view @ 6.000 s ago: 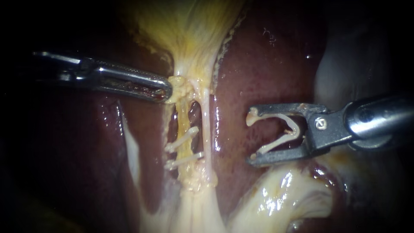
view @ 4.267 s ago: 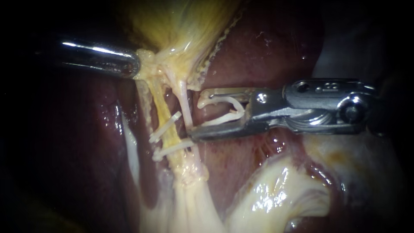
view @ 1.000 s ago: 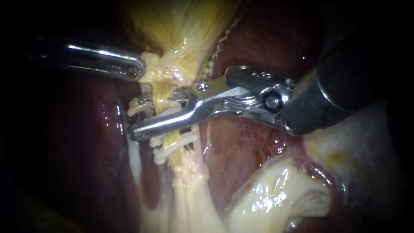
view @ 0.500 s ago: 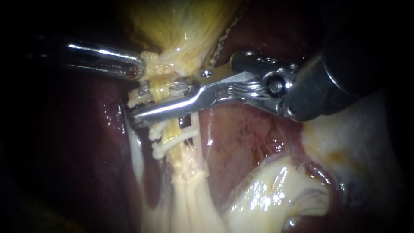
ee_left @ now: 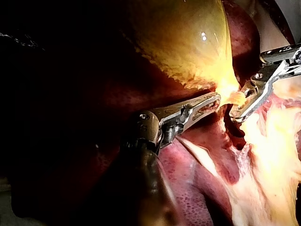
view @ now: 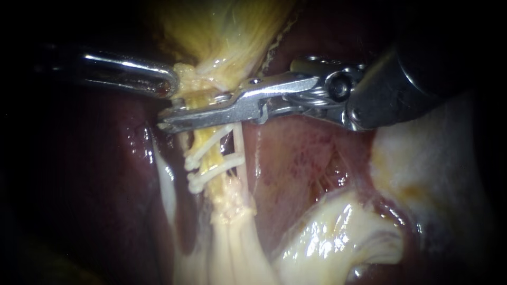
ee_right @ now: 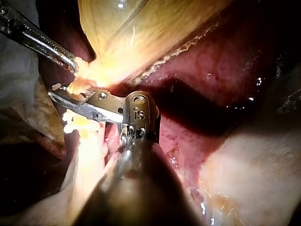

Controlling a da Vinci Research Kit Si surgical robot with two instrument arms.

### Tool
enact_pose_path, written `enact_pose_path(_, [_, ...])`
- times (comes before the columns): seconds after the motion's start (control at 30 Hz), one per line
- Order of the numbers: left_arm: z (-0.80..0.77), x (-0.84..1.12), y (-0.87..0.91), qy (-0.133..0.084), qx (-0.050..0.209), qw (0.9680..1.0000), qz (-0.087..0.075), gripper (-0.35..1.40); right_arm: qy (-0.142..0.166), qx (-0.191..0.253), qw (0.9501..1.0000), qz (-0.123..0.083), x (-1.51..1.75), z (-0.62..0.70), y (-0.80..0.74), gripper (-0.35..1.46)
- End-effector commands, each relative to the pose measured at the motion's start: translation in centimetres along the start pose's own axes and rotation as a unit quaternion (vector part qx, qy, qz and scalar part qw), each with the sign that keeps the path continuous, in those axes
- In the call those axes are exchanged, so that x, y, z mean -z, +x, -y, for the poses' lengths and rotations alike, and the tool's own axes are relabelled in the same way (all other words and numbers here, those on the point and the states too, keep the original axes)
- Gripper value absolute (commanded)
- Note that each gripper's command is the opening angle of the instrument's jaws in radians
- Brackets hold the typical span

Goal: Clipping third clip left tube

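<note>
Endoscope view: right instrument (view: 168,122) pinches the left tube (view: 206,151); left instrument (view: 172,86) pinches the gallbladder (view: 224,34).

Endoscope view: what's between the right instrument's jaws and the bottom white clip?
One more white clip, clamped across the yellow tube, seen in the endoscope view.

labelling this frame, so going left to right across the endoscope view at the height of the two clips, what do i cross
liver → pale strip → clips on the tube → liver again → pale tissue
</note>
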Motion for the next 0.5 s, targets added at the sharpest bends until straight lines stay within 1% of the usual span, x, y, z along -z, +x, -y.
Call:
enact_pose_path(0.03, [0.0,0.0,0.0,0.0,0.0,1.0,0.0,-0.35,0.0,0.001,1.0,0.0,0.0,0.0,-0.01,-0.35])
enact_pose_path(0.5, [0.0,0.0,0.0,0.0,0.0,1.0,0.0,-0.35,0.0,0.001,1.0,0.001,0.0,-0.01,-0.04,-0.35])
